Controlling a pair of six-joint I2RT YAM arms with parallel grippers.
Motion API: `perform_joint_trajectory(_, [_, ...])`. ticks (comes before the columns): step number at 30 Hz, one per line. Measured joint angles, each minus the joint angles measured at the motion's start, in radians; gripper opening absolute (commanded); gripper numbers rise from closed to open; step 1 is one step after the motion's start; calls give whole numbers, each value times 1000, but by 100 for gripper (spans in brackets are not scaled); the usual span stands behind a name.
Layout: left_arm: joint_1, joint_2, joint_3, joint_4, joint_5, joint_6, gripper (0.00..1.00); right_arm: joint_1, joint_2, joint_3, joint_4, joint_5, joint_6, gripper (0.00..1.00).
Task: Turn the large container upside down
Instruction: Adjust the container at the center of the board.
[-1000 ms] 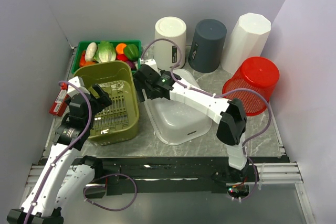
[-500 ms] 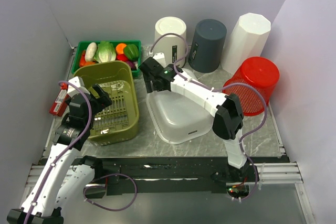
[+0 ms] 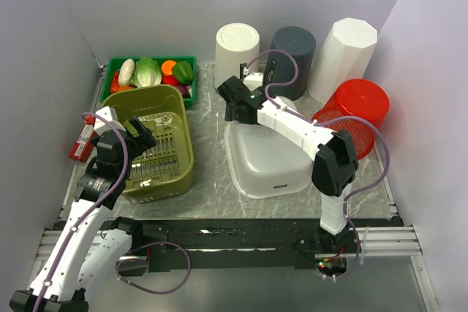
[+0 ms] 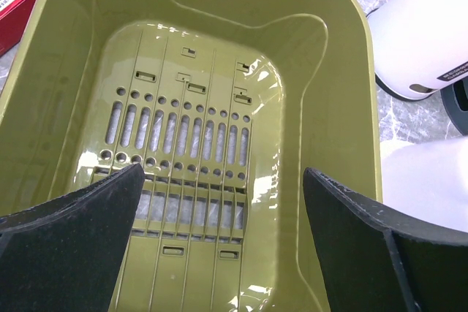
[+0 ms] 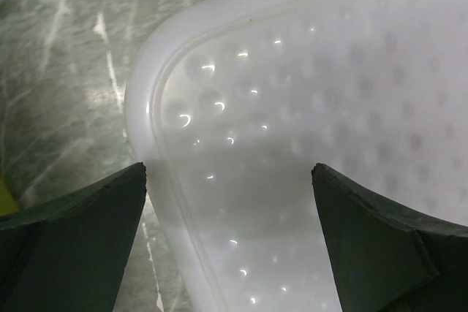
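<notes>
Shifted rightward, the large container (image 3: 267,158) is sitting inverted mid-table under my released right gripper (image 5: 228,173), while my released left gripper (image 4: 223,173) is hovering over one empty olive basket (image 3: 187,153) beside one vegetable-filled crate (image 3: 152,58).

Bare table strip (image 3: 210,157) between olive basket (image 3: 150,140), white container (image 3: 267,162); bins (image 3: 292,49) block rear.
</notes>
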Motion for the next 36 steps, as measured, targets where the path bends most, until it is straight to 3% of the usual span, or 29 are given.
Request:
perform_joint_trajectory(14, [0, 0, 0, 0, 0, 0, 96, -64, -69, -78, -23, 35, 69, 100])
perform_joint_trajectory(22, [0, 0, 0, 0, 0, 0, 96, -73, -85, -78, -23, 31, -27, 100])
perform_joint_trajectory(31, [0, 0, 0, 0, 0, 0, 96, -14, -250, -172, 143, -185, -222, 100])
perform_joint_trajectory(36, [0, 0, 0, 0, 0, 0, 96, 11, -254, -175, 213, -306, -267, 100])
